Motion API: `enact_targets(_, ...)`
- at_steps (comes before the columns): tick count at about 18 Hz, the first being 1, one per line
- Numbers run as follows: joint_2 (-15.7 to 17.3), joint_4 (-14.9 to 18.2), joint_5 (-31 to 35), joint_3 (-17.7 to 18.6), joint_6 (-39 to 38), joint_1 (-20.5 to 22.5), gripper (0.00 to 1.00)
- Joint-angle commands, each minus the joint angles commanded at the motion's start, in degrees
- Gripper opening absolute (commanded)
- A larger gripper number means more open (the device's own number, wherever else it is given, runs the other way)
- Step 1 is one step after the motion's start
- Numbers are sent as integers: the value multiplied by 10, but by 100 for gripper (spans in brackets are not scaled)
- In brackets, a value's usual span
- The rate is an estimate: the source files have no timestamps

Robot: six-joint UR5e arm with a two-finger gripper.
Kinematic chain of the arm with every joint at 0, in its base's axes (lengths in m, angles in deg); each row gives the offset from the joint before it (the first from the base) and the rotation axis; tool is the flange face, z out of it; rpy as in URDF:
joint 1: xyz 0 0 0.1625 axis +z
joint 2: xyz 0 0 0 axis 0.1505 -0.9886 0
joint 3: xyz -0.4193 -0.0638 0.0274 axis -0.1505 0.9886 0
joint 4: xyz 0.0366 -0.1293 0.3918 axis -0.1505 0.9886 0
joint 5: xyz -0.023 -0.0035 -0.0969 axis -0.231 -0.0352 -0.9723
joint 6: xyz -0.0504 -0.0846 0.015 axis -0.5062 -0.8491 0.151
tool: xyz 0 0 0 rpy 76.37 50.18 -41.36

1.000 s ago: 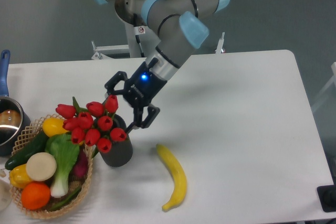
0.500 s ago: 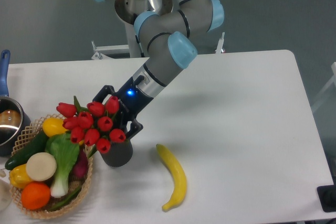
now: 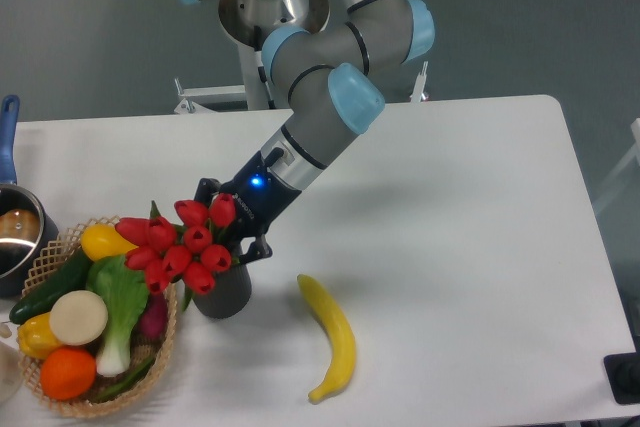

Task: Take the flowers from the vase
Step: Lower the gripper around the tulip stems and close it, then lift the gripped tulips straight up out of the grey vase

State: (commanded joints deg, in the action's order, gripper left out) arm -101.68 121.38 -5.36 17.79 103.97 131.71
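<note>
The flowers, a tight bunch of red tulip buds with green leaves, stand in the dark vase left of the table's middle. They lean left over the basket. My gripper reaches down from the upper right. Its black fingers are around the right side of the bunch, just above the vase's mouth, and look closed on it. The stems and the vase's mouth are hidden by buds and fingers.
A wicker basket of vegetables and fruit stands just left of the vase. A yellow banana lies on the table right of the vase. A steel pot with a blue handle sits at the left edge.
The gripper moved down and left onto the bunch, and its fingers closed in. The bunch has shifted a little to the right and bunched tighter.
</note>
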Motion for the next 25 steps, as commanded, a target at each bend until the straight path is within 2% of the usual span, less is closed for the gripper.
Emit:
enact_targets(5, 18, 1, -22, -24, -90, 4, 0)
enact_targets(9, 25, 2, -63, -56, -173, 13, 0)
enact_targets(16, 51, 5, -105, -67, -220, 33, 0)
enact_targets(22, 55, 5, -142, -99, -261, 58, 0)
enact_targets(25, 54, 4, -143, -117, -251, 79, 0)
